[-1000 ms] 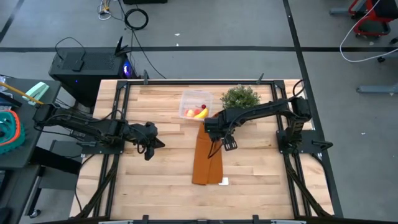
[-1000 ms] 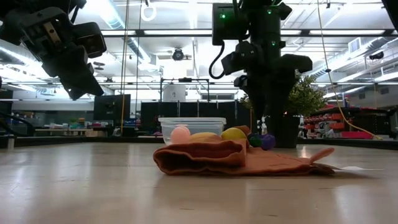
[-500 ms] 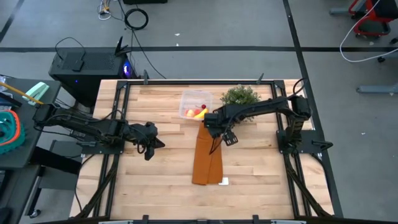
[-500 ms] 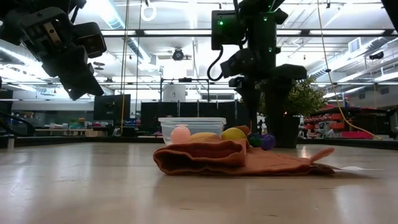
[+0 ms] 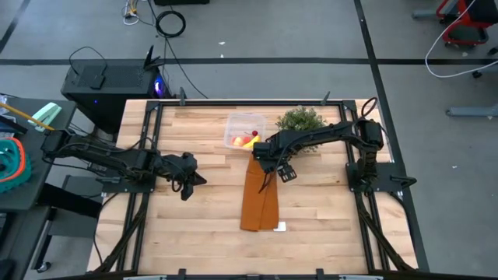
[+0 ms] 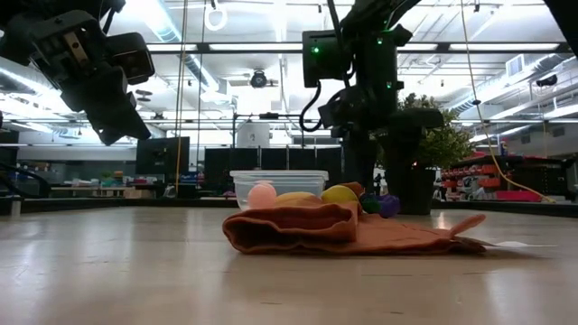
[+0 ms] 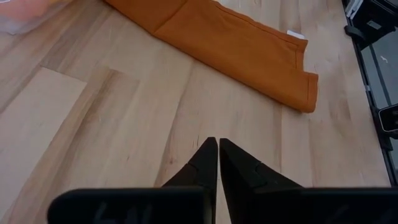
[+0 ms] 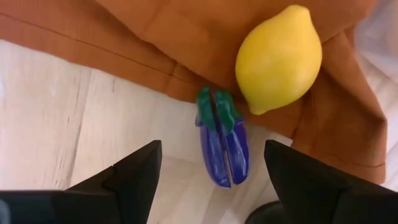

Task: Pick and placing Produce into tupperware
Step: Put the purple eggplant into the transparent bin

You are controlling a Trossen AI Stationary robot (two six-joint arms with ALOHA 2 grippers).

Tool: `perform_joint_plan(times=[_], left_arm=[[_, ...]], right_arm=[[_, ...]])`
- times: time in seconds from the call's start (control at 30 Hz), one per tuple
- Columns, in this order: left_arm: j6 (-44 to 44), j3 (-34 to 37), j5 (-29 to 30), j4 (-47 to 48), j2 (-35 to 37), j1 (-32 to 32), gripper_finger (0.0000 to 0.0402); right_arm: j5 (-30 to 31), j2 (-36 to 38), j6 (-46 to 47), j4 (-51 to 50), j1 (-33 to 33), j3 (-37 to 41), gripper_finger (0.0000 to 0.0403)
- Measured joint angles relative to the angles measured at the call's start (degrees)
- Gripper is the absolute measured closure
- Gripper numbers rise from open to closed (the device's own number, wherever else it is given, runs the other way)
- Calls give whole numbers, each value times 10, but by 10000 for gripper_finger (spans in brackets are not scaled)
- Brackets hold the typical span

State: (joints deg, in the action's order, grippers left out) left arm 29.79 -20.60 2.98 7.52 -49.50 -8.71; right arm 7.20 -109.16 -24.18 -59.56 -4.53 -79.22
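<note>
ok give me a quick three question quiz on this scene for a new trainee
1. True or false: the lemon lies on the orange cloth.
2. Which gripper is open above the purple eggplant: A) left gripper, B) right gripper?
3. Fill in: the yellow banana lies inside the clear ____.

Key
1. True.
2. B. The left gripper is shut, off to the side over bare wood.
3. tupperware.
</note>
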Motion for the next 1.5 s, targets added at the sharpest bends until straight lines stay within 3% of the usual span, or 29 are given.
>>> perform_joint_plan(times=[0.9, 1.5], left_arm=[[7, 0, 0, 0, 0, 0, 389], [6, 0, 0, 0, 0, 0, 389]], right_arm=[[-6, -30, 2, -6, -9, 0, 125], [-6, -30, 2, -6, -10, 0, 205]])
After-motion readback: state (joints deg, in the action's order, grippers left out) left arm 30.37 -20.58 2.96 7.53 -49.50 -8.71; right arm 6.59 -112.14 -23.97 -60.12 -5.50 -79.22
